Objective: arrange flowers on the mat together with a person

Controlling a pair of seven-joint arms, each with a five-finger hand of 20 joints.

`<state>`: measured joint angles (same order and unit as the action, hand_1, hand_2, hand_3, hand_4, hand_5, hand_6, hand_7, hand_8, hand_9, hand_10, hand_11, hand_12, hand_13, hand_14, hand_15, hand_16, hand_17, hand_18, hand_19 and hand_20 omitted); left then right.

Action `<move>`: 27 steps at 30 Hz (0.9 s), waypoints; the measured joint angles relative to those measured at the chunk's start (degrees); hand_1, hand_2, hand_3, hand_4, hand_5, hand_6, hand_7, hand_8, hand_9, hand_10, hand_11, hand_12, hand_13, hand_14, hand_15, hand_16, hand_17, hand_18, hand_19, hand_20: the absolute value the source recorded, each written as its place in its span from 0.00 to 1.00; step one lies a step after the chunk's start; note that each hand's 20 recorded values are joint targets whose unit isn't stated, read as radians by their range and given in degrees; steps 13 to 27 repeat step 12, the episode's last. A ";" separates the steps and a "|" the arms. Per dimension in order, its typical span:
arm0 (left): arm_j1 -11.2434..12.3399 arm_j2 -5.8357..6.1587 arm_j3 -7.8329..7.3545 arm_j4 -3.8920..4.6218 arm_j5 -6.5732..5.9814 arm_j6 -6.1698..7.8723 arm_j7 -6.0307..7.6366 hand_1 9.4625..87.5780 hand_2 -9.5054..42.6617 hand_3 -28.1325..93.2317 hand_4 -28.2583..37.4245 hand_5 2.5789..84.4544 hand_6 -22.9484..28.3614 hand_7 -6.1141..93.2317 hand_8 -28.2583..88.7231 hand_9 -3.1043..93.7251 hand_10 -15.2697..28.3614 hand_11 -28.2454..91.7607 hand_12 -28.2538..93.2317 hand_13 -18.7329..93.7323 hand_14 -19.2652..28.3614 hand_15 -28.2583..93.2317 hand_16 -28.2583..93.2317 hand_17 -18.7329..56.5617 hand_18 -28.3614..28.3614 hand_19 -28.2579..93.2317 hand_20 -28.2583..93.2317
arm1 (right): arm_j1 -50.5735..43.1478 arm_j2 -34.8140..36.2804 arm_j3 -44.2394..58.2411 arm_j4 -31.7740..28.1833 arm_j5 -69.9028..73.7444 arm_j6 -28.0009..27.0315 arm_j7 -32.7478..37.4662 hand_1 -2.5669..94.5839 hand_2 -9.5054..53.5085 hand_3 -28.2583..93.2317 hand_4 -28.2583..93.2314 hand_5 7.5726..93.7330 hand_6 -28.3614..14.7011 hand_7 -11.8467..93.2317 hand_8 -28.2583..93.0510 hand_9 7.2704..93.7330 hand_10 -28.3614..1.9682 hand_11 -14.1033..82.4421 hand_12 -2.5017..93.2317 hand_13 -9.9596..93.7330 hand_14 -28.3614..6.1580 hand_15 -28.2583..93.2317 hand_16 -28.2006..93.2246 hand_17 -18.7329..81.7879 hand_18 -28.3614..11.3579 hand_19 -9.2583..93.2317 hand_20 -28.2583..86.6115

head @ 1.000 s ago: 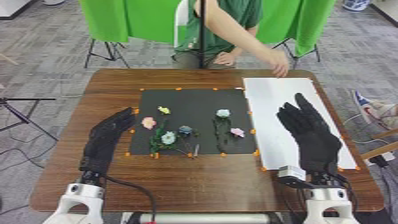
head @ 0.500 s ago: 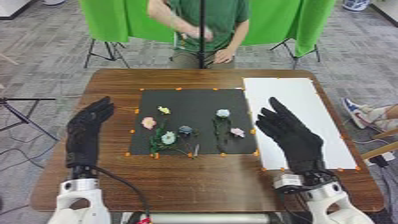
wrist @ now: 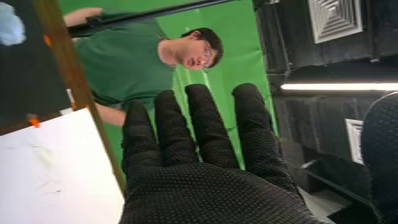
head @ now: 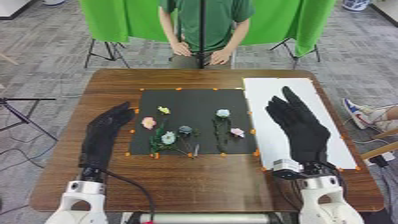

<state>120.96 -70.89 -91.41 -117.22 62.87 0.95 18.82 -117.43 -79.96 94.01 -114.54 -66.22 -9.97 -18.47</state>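
Has R hand (head: 302, 132) above white sheet (head: 266, 90), w/ straight fingers, slightly spread in R wrist view, palm unloaded. Has L hand (head: 102, 139) over tbl (head: 213, 182), near L edge of blk mat (head: 195, 98), w/ fingers extended, not curled; can't tell exact spacing. On L half of mat, bears yellow flower (head: 163, 109) farthest off, pink flower (head: 148, 122) nr L edge, white flower (head: 168, 138) closer in, & grey-blue flower (head: 185, 130) just to R of white one. On R half, bears pale-blue flower (head: 222, 113) w/ stem twd robot, plus light-pink flower (head: 237, 132) nr R edge.
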 measured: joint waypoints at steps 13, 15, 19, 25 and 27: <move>-0.92 -1.29 0.39 0.25 3.36 0.19 0.24 0.19 0.09 0.78 0.15 0.55 0.51 0.20 0.19 0.50 0.63 0.35 0.35 0.47 0.72 0.31 0.26 0.30 0.70 0.27 0.37 | 2.62 -0.99 3.07 -0.57 -1.10 -9.36 1.01 0.07 0.18 0.90 0.09 0.30 0.64 0.16 0.18 0.33 0.49 0.18 0.14 0.34 0.41 0.27 0.37 0.31 0.39 0.13 0.46; -0.92 -1.29 0.39 0.25 3.36 0.19 0.24 0.19 0.09 0.78 0.15 0.55 0.51 0.20 0.19 0.50 0.63 0.35 0.35 0.47 0.72 0.31 0.26 0.30 0.70 0.27 0.37 | 2.62 -0.99 3.07 -0.57 -1.10 -9.36 1.01 0.07 0.18 0.90 0.09 0.30 0.64 0.16 0.18 0.33 0.49 0.18 0.14 0.34 0.41 0.27 0.37 0.31 0.39 0.13 0.46; -0.92 -1.29 0.39 0.25 3.36 0.19 0.24 0.19 0.09 0.78 0.15 0.55 0.51 0.20 0.19 0.50 0.63 0.35 0.35 0.47 0.72 0.31 0.26 0.30 0.70 0.27 0.37 | 2.62 -0.99 3.07 -0.57 -1.10 -9.36 1.01 0.07 0.18 0.90 0.09 0.30 0.64 0.16 0.18 0.33 0.49 0.18 0.14 0.34 0.41 0.27 0.37 0.31 0.39 0.13 0.46; -0.92 -1.29 0.39 0.25 3.36 0.19 0.24 0.19 0.09 0.78 0.15 0.55 0.51 0.20 0.19 0.50 0.63 0.35 0.35 0.47 0.72 0.31 0.26 0.30 0.70 0.27 0.37 | 2.62 -0.99 3.07 -0.57 -1.10 -9.36 1.01 0.07 0.18 0.90 0.09 0.30 0.64 0.16 0.18 0.33 0.49 0.18 0.14 0.34 0.41 0.27 0.37 0.31 0.39 0.13 0.46; -0.92 -1.29 0.39 0.25 3.36 0.19 0.24 0.19 0.09 0.78 0.15 0.55 0.51 0.20 0.19 0.50 0.63 0.35 0.35 0.47 0.72 0.31 0.26 0.30 0.70 0.27 0.37 | 2.62 -0.99 3.07 -0.57 -1.10 -9.36 1.01 0.07 0.18 0.90 0.09 0.30 0.64 0.16 0.18 0.33 0.49 0.18 0.14 0.34 0.41 0.27 0.37 0.31 0.39 0.13 0.46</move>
